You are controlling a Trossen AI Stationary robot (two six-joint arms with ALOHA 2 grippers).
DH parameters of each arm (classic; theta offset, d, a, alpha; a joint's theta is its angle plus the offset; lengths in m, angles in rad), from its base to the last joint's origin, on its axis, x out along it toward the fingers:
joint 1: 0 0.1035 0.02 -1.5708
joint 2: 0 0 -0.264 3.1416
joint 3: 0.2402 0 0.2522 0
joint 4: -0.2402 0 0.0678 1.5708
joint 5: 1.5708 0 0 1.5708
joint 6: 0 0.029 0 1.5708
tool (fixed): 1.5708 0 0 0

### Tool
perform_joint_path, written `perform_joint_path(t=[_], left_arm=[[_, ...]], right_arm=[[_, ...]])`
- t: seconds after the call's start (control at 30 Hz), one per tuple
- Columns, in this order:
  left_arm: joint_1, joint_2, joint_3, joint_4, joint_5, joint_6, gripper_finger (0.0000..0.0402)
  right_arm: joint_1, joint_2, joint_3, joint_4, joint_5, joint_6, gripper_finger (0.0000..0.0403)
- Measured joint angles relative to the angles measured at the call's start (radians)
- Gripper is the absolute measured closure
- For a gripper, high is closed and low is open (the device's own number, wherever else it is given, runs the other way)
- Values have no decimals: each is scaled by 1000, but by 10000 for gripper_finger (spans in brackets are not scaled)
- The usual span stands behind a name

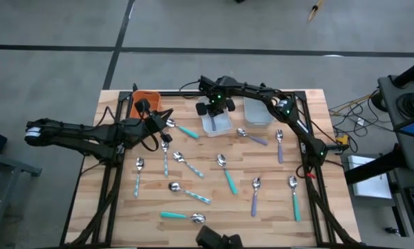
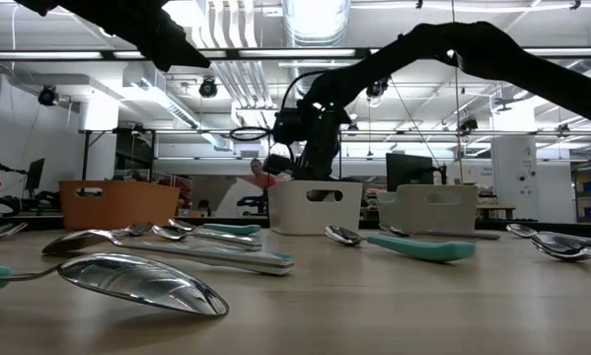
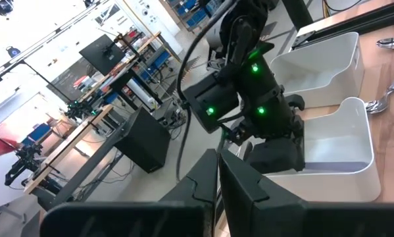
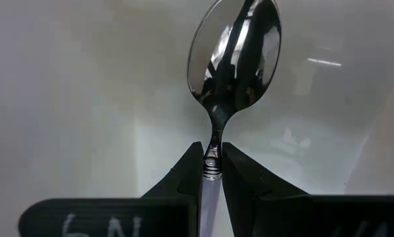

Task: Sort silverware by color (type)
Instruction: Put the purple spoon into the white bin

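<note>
Roughly a dozen spoons loose on table (image 1: 317, 111), sorting barely begun; right gripper (image 1: 213, 106) over white bin (image 1: 217, 124), clamped on lavender spoon (image 4: 235, 62); left gripper (image 1: 160, 119) near orange bin (image 1: 146, 100), fingers together, empty.

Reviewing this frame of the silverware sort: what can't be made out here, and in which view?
- Handle of the spoon held by the right gripper: right wrist view, hidden between the fingers; only a pale sliver shows.
- Contents of the white bin: high view, right gripper covers part of it.
- Inside of the orange bin: low view, its wall hides it.
- Whether the left gripper holds anything: left wrist view, nothing shows between the closed fingers.
</note>
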Motion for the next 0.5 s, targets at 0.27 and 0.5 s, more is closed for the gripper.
perform_joint_path(t=[0.27, 0.5], left_arm=[[0, 0, 0, 0, 0, 0, 402], [0, 0, 0, 1, 0, 0, 402]], right_arm=[[0, 0, -18, 31, 0, -18, 374], [0, 0, -19, 44, -1, -34, 374]])
